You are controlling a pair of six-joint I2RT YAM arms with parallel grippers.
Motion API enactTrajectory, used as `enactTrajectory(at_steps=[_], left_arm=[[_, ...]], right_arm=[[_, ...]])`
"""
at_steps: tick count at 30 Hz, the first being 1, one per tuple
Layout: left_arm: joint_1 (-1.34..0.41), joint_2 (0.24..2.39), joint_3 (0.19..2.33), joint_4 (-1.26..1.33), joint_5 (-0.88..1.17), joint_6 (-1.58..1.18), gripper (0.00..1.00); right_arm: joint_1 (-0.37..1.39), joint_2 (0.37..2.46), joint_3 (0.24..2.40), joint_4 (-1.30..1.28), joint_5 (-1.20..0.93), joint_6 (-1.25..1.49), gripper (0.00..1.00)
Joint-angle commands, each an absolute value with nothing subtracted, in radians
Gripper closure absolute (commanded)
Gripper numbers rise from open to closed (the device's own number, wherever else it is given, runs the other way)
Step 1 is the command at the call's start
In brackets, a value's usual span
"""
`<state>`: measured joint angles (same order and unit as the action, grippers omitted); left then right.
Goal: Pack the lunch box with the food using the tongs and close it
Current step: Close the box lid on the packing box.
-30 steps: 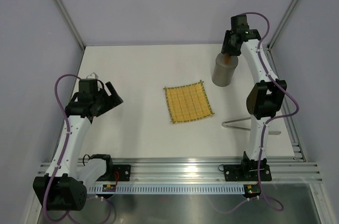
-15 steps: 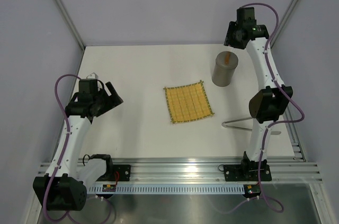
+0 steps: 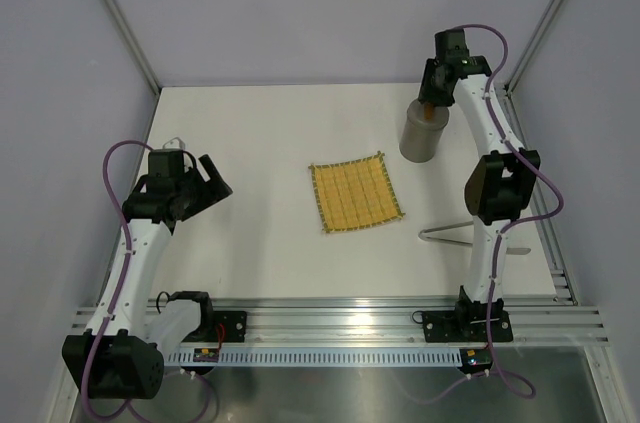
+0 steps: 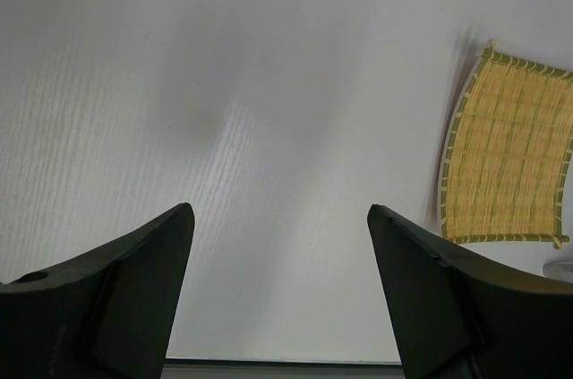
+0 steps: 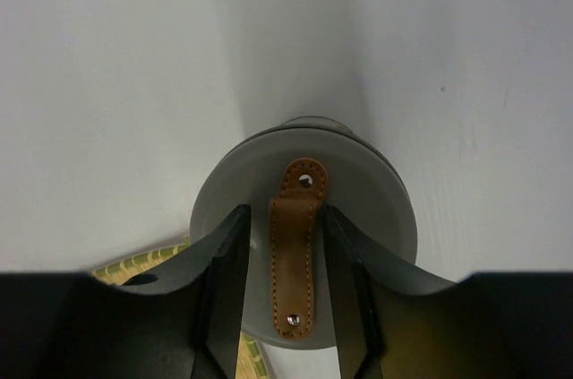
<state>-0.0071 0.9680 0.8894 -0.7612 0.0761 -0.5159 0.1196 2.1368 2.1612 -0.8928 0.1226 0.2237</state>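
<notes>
We see the box [image 3: 420, 141] upright at upper right with its lid [image 5: 380, 209] on, so the inside is hidden. The right gripper [image 5: 286, 211] straddles the lid's brown strap [image 5: 295, 262]; we cannot tell whether it pinches. The left gripper [image 4: 277, 210] gapes wide at left. The tongs [image 3: 455, 233] lie at lower right, right of the mat [image 3: 358, 194].

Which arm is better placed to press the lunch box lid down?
Right. The right gripper sits over the lid, jaws either side of its brown strap, atop the lunch box; the left gripper hangs open far across the mat.
</notes>
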Motion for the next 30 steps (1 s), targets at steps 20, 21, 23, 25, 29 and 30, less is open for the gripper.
enactTrajectory(at_steps=[20, 21, 23, 25, 29, 30], left_arm=[[-0.002, 0.939, 0.871, -0.733, 0.092, -0.499, 0.18], [-0.002, 0.936, 0.871, -0.735, 0.089, -0.499, 0.18], [-0.002, 0.934, 0.871, -0.735, 0.089, -0.499, 0.18], [-0.002, 0.931, 0.873, -0.735, 0.092, -0.500, 0.18], [-0.002, 0.930, 0.876, -0.742, 0.092, -0.499, 0.18], [-0.002, 0.928, 0.876, -0.741, 0.092, -0.497, 0.18]], right_arm=[[0.141, 2.029, 2.047, -0.939, 0.120, 0.209, 0.55], [0.150, 2.060, 2.034, -0.939, 0.104, 0.206, 0.55], [0.158, 2.092, 2.026, -0.956, 0.098, 0.199, 0.52], [0.164, 2.131, 2.040, -0.985, 0.110, 0.198, 0.52], [0.172, 2.094, 2.057, -0.977, 0.133, 0.198, 0.53], [0.173, 2.065, 2.065, -0.977, 0.136, 0.201, 0.53]])
